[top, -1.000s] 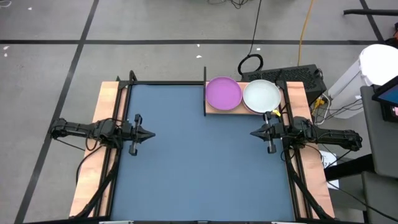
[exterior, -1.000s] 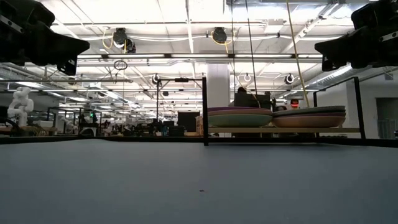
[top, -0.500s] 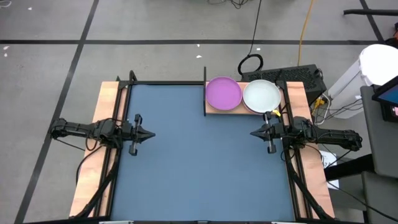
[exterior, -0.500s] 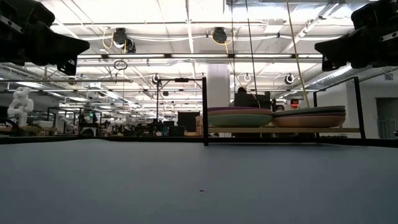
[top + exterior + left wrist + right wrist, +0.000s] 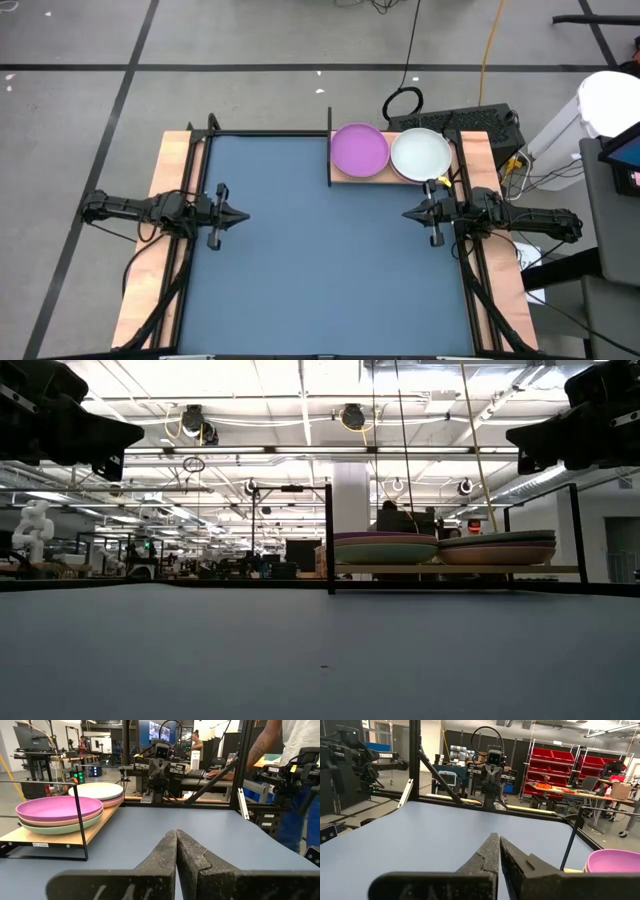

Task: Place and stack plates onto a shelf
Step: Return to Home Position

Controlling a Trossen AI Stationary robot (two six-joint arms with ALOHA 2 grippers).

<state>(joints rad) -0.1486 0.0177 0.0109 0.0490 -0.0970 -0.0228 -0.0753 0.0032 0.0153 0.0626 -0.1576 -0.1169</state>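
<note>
**Table** [image 5: 320, 270]: the blue surface fills the centre of the high view. No plate lies on it. By judgement, the stacking work is complete and only the parking of the arms is left.

**Shelf** [image 5: 343, 180]: located upper centre-right in the high view, at the table's far edge, with the black rail [image 5: 329, 140] at its left end. It carries two stacks, close side by side. The purple-topped stack [image 5: 359, 149] is next to the rail, and the white-topped stack [image 5: 420, 154] is to its right.

**Hazards (judgement):**
1. The white-topped stack sits just above the right gripper [image 5: 407, 213] in the high view. A sweep of that arm toward the top of the frame could strike the stack and push plates off the shelf.
2. Both stacks look level in the low view. A jolt to the table could shift them.

**Left gripper** [image 5: 243, 215]: centre-left, well apart from the shelf, so the risk is low.

**Gripper state:** both have their fingers pressed together and hold nothing.
</note>
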